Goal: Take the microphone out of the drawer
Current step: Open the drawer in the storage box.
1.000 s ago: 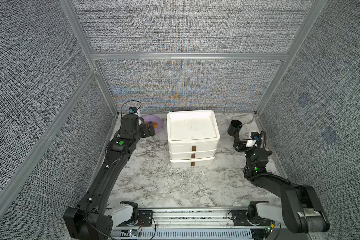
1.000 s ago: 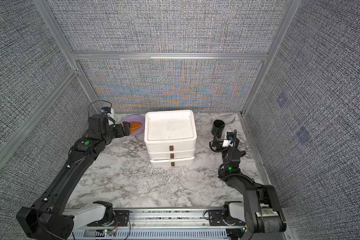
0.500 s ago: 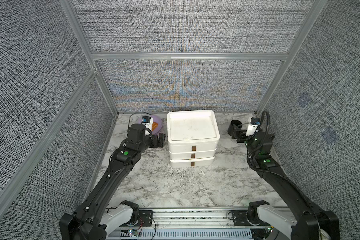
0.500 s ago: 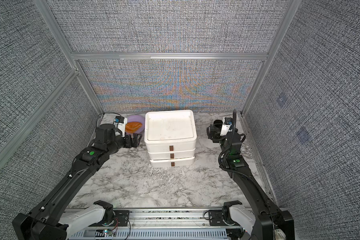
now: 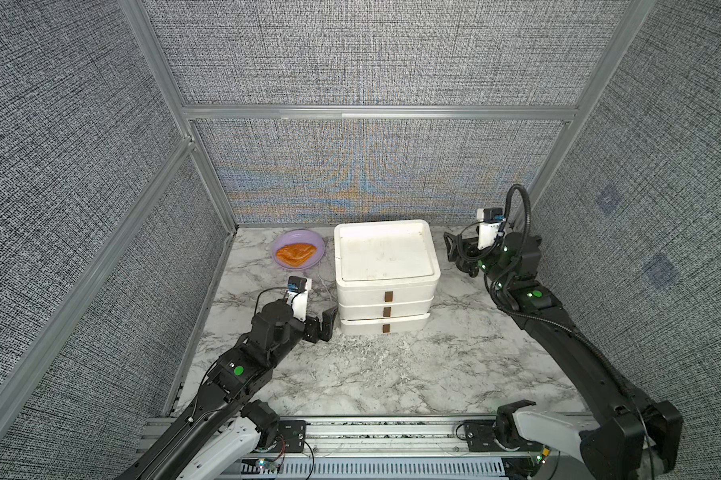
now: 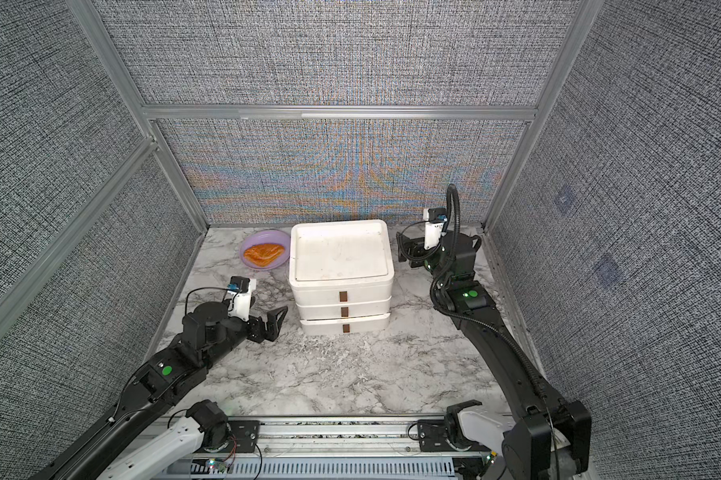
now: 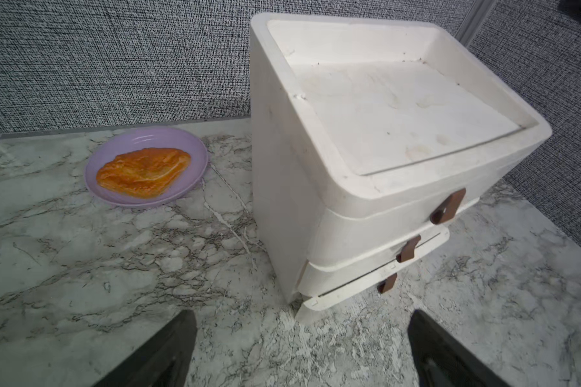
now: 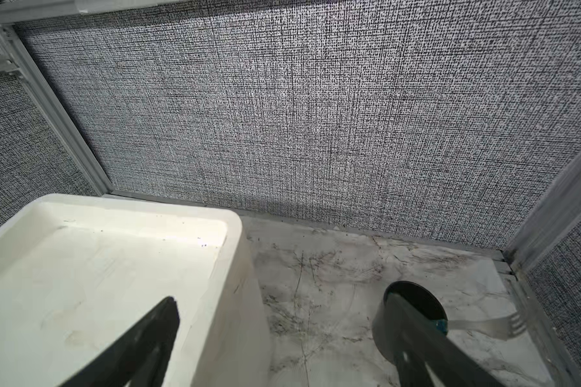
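Note:
The white three-drawer unit [image 5: 385, 253] [image 6: 340, 253] stands at the back middle of the marble table, each drawer with a brown tab. In the left wrist view its bottom drawer [image 7: 376, 284] sits slightly ajar. The microphone is hidden. My left gripper [image 5: 323, 324] [image 6: 271, 324] [image 7: 302, 318] is open, high over the table, just left of the unit's front left corner, with nothing between its fingers. My right gripper [image 5: 454, 253] [image 6: 402, 247] [image 8: 282, 301] is open and empty, raised beside the unit's right side near its top edge.
A purple plate [image 5: 284, 241] [image 7: 141, 137] with an orange pastry [image 5: 295, 254] lies at the back left. A black cup [image 8: 423, 301] and a fork [image 8: 496, 325] are at the back right, under my right gripper. Fabric walls close in three sides.
My left gripper came from the back by the plate forward to the unit's front left corner. My right arm rose, and its gripper moved toward the unit's right side.

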`<state>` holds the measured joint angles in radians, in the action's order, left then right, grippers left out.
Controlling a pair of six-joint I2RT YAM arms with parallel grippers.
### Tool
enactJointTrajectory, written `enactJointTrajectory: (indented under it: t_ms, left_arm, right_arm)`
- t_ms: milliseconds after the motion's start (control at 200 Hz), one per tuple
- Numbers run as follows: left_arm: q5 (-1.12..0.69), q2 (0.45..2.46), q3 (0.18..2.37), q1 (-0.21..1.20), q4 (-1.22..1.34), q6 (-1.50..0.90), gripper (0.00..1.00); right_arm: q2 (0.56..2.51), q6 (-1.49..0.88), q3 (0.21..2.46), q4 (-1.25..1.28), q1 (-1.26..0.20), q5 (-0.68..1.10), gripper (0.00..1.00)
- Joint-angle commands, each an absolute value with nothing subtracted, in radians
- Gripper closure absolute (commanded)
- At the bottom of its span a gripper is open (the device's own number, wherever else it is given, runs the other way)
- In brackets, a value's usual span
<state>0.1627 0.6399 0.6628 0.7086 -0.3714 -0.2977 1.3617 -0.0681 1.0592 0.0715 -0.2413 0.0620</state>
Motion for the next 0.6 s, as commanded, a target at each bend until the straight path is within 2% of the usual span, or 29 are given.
enactJointTrajectory:
  t_ms: [0,145,245,330,485,596]
  left_arm:
    - [0.299,0.59,0.6,0.796,-0.309,-0.338,0.0]
    - [0.38,0.63,0.597,0.856,-0.274,-0.328,0.0]
    - [0.402,0.739,0.707,0.856,-0.311,-0.281,0.0]
    - [0.489,0.834,0.81,0.856,-0.356,-0.316,0.0]
    - [0.444,0.93,0.944,0.838,-0.348,-0.21,0.0]
    - [0.288,0.997,1.068,0.748,-0.392,-0.164,0.0]
  right_arm:
    - [1.412,-0.075,1.125,0.033,-0.25,0.138,0.02]
    - [1.418,-0.062,1.151,0.025,-0.302,0.123,0.02]
    - [1.37,-0.052,1.105,0.043,-0.348,0.061,0.02]
    - [1.323,-0.047,1.062,0.038,-0.381,0.02,0.02]
    - [1.213,-0.037,0.971,0.036,-0.458,-0.054,0.02]
    - [1.138,-0.013,0.915,0.031,-0.532,-0.135,0.02]
